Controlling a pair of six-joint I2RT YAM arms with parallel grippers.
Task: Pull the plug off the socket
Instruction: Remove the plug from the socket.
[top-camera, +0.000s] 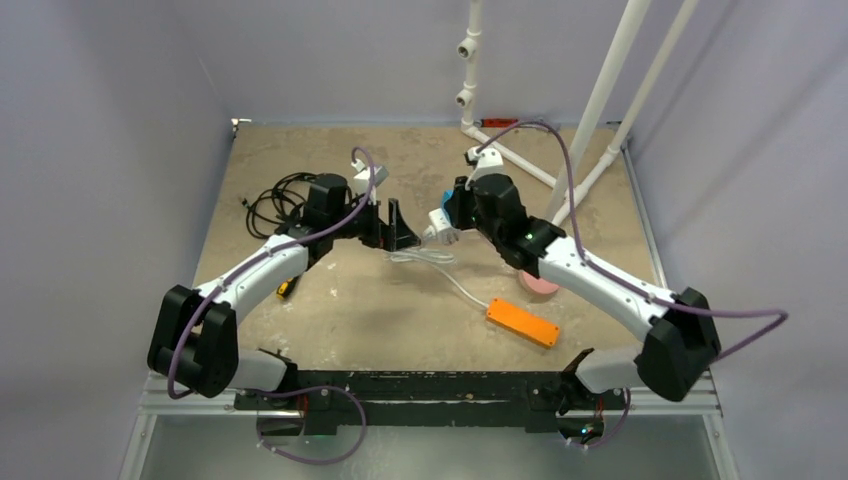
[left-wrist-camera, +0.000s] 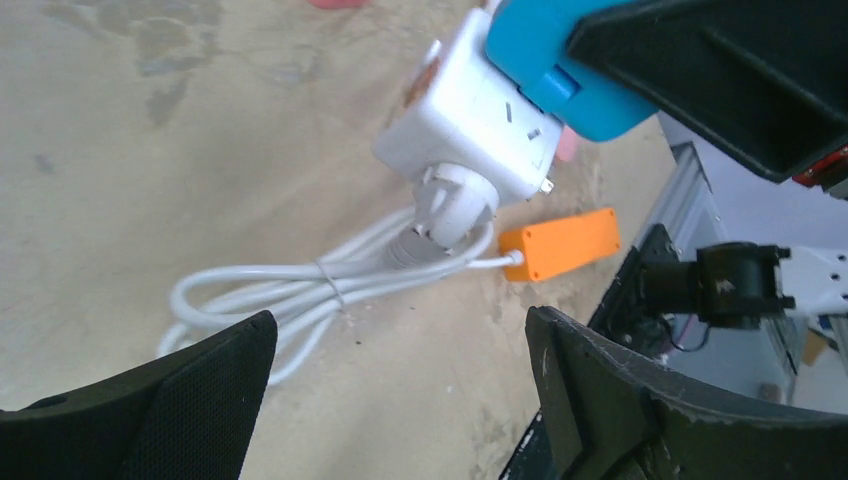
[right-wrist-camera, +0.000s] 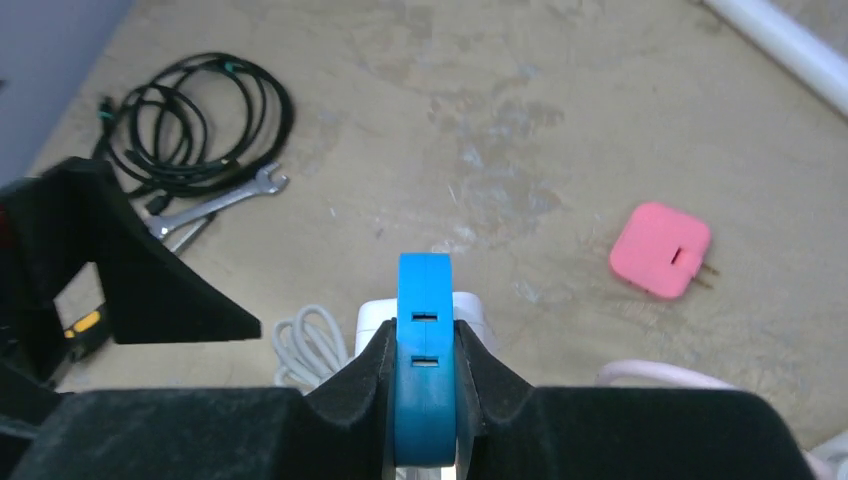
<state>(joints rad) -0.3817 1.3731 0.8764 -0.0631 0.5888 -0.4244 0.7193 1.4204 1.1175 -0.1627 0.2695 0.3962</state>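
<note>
My right gripper (right-wrist-camera: 425, 338) is shut on a flat blue plug (right-wrist-camera: 425, 400), gripping its two broad faces. The blue plug (left-wrist-camera: 548, 78) sits in a white cube adapter (left-wrist-camera: 462, 112), held off the table. A round white plug (left-wrist-camera: 455, 205) sticks out of the cube's lower face, and its coiled white cable (left-wrist-camera: 300, 290) runs to the socket, an orange power strip (left-wrist-camera: 560, 242). The socket (top-camera: 522, 322) lies flat near the front right. My left gripper (left-wrist-camera: 400, 350) is open, just short of the cube, nothing between its fingers (left-wrist-camera: 215, 390).
A pink adapter (right-wrist-camera: 660, 250) lies on the table to the right, partly behind my right arm in the top view. Coiled black cables (right-wrist-camera: 200, 120) and a wrench (right-wrist-camera: 215, 205) lie at the back left. White pipes (top-camera: 600, 100) rise at the back right.
</note>
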